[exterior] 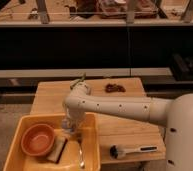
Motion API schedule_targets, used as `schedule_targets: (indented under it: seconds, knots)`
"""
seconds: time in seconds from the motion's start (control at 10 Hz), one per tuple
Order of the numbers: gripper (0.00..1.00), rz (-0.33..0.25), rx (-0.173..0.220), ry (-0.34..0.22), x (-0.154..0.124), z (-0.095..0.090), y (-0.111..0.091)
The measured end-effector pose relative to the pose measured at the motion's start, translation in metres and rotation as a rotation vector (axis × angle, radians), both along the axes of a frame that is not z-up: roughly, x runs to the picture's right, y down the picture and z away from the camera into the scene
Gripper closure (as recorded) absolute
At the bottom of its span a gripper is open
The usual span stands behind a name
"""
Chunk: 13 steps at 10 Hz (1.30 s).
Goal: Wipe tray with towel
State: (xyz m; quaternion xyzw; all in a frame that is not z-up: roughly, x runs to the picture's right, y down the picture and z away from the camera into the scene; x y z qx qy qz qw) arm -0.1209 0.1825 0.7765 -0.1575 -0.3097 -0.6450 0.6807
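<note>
Yellow plastic tray point(93, 146) sits at the front-left corner of the wooden table point(121, 129). It holds an orange bowl point(38, 140) and a piece of cutlery point(81, 155). The gripper point(68, 125) hangs over the tray's back part, near the towel. I cannot tell whether it is open or closed. In my judgement the wiping is not yet begun.

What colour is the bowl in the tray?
Orange bowl, clearest in the camera view; the gripper hangs beside it.
</note>
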Motion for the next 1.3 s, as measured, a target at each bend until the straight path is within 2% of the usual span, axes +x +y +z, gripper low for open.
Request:
schedule_targets:
  seconds: [0.2, 0.4, 0.7, 1.0, 1.2, 1.3]
  knots:
    - [0.9, -0.019, 0.027, -0.026, -0.021, -0.01, -0.009]
    - [0.9, -0.034, 0.033, -0.049, -0.031, -0.022, -0.004]
    - [0.9, -0.066, 0.027, -0.087, -0.035, -0.051, 0.032]
    - [0.9, -0.084, 0.005, -0.11, -0.03, -0.078, 0.079]
    - [0.9, -0.082, -0.014, -0.096, -0.012, -0.08, 0.102]
    - [0.9, -0.072, -0.021, -0.075, 0.003, -0.077, 0.107]
